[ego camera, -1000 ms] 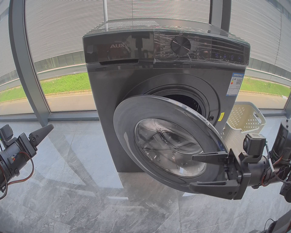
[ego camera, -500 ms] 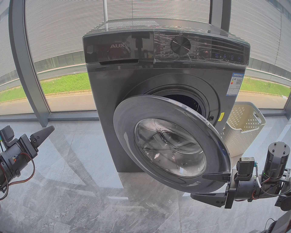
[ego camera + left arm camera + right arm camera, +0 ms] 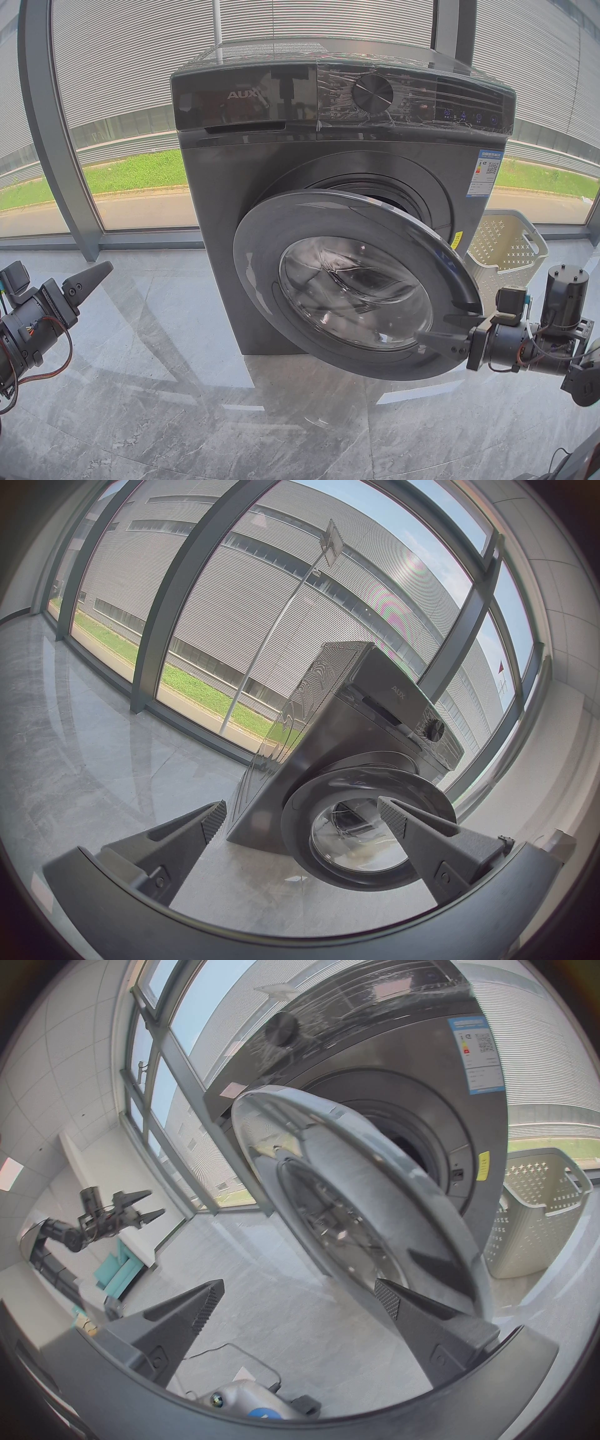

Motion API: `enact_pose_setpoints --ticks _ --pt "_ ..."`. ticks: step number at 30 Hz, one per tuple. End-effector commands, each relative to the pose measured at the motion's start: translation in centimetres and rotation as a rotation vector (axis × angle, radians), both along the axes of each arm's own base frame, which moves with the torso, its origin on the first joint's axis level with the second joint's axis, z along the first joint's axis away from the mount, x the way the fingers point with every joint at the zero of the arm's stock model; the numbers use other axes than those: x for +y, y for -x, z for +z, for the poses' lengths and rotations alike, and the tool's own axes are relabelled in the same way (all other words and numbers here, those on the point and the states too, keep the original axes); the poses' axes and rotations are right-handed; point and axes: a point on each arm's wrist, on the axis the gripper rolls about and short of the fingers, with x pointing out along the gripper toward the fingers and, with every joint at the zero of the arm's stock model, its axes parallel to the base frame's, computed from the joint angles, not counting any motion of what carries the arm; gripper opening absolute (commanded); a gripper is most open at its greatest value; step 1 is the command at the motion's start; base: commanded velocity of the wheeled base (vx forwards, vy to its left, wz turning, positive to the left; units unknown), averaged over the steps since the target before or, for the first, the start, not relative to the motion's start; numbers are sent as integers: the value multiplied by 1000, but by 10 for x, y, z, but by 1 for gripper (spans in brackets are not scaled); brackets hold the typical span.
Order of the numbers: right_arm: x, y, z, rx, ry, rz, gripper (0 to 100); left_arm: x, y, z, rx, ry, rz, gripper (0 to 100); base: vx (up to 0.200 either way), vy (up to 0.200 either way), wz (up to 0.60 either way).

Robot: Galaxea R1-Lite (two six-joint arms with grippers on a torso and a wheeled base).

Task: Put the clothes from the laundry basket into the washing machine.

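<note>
Round, glass-windowed grey door (image 3: 325, 250) has swung further shut beside right gripper (image 3: 432, 327).

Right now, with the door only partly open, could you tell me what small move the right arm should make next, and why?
Probably swing the door a little further shut with the right gripper. Its jaws are open at the door's free edge, the door hides most of the opening from the head view, and the basket behind that edge looks empty, so loading looks done.
</note>
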Motion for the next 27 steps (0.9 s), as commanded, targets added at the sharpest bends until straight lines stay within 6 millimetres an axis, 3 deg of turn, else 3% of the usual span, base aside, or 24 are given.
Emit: enact_pose_setpoints --ticks 1,3,6,8,9,10,13,20,26,27 --pt "-13 -35 -1 -4 2 -109 100 0 2 -1 0 1 0 100 0 0 0" --pt "-18 -45 2 -19 3 -151 100 0 2 -1 -1 -1 2 100 0 0 0" --pt "-28 -90 10 -83 -14 -293 100 0 1 0 -2 -1 0 100 0 0 0" --pt "-33 -111 16 -129 -34 -360 100 0 2 -1 -1 -1 2 100 0 0 0" --pt "-33 -111 16 -129 -34 -360 100 0 2 -1 -1 -1 2 100 0 0 0" --pt "-39 -132 22 -182 -49 -414 100 0 2 -1 -2 -1 2 100 0 0 0" --pt "-38 -136 32 -216 -63 -410 100 0 2 0 -5 -1 2 100 0 0 0" --pt "-15 -91 57 -273 -85 -275 100 0 5 -3 1 -1 0 100 0 0 0" --pt "-10 -36 74 -319 -120 -141 100 1 12 2 -46 -23 0 100 0 0 0" --pt "-13 -18 79 -343 -128 -81 100 1 15 1 -61 -57 -4 100 0 0 0"
